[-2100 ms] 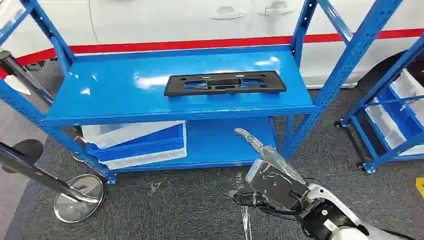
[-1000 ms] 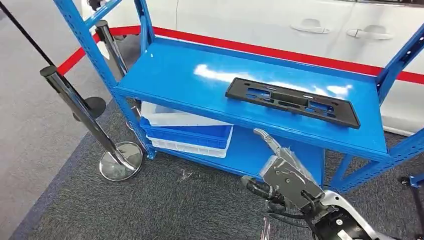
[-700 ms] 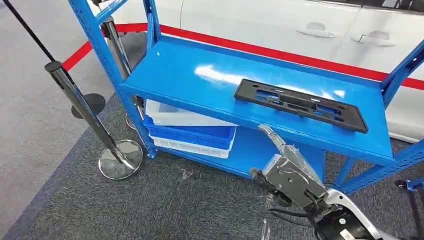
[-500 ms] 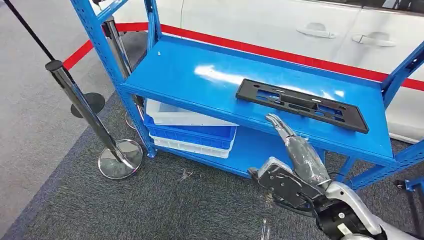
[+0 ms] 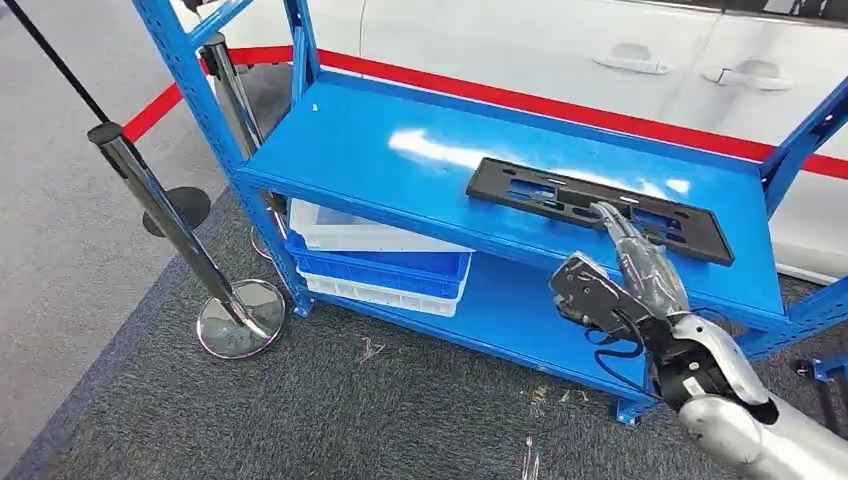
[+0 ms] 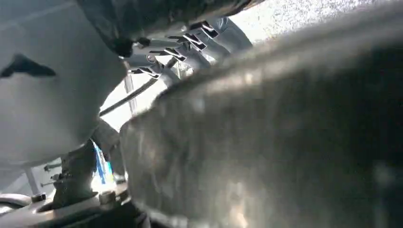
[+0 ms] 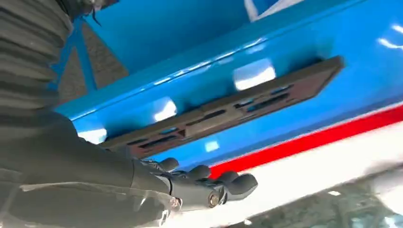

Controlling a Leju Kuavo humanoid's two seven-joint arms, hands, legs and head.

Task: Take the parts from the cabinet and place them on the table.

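Here, black plastic bracket (image 5: pixel 600 210) flat on blue shelf (image 5: pixel 400 150); right hand (image 5: pixel 628 258) just above its near edge, fingers extended, holding nothing. Left hand's state unreadable.

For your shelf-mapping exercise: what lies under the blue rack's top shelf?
Under the top shelf, stacked white and blue bins sit on the lower shelf. The right hand covers part of that shelf.

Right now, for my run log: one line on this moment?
phase: reach | right robot hand: open, over black part, not gripping | part: flat on blue shelf | left robot hand: state unclear
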